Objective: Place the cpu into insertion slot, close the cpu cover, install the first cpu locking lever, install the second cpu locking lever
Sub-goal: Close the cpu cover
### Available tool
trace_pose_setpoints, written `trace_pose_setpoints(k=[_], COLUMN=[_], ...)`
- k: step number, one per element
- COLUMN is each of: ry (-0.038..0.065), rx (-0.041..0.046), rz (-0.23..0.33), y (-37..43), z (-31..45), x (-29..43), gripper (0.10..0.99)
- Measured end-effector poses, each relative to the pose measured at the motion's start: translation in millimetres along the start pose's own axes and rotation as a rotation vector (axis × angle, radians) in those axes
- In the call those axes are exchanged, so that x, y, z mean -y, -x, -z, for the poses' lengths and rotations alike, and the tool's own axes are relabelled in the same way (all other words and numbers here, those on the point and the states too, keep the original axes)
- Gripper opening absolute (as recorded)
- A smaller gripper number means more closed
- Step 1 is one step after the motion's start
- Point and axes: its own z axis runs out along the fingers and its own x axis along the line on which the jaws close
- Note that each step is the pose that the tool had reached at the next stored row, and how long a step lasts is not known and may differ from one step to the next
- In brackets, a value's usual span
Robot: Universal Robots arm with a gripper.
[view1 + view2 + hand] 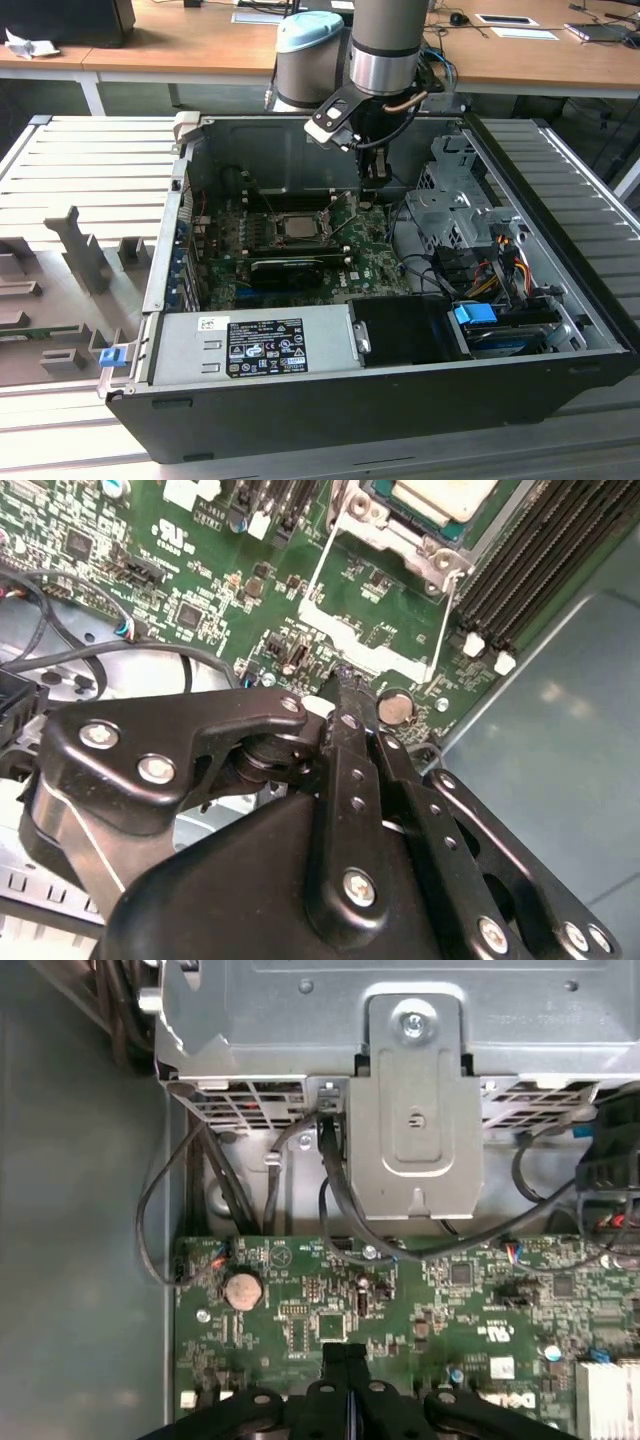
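The cpu (297, 226), a pale silver-grey square, lies in the insertion slot (281, 214) on the green board inside the open computer case; in the second wrist view the cpu (440, 495) shows with the slot's metal rim (395, 535) around it. The cpu cover (345, 218) stands raised on the slot's side toward the exterior view's right, and its thin frame (390, 660) hangs between two upright wire levers (320, 565). My gripper (372, 175) hovers just beyond the cover, above the board, and its black fingers (345, 680) (340, 1352) are shut with nothing held.
A long black graphics card (290, 268) lies in front of the slot. Black memory slots (530, 570) run beside it. A coin battery (242, 1288) sits near my fingertips. A metal drive cage (450, 200) and cable bundles (480, 270) crowd the exterior view's right. The power supply (255, 345) spans the case front.
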Motion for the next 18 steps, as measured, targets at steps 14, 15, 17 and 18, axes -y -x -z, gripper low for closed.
trace_pose_setpoints(k=[14,15,17,18], ry=[-0.004,-0.004,-0.004,-0.004], rx=[0.0000,0.0000,0.0001,0.0001], rz=[0.001,0.001,0.001,0.001], y=[0.2,0.2,0.2,0.2], z=[-10.9,-10.8,-10.8,-10.8], x=[13.3,13.9,16.3,17.2], gripper=[0.106,0.106,0.106,0.106])
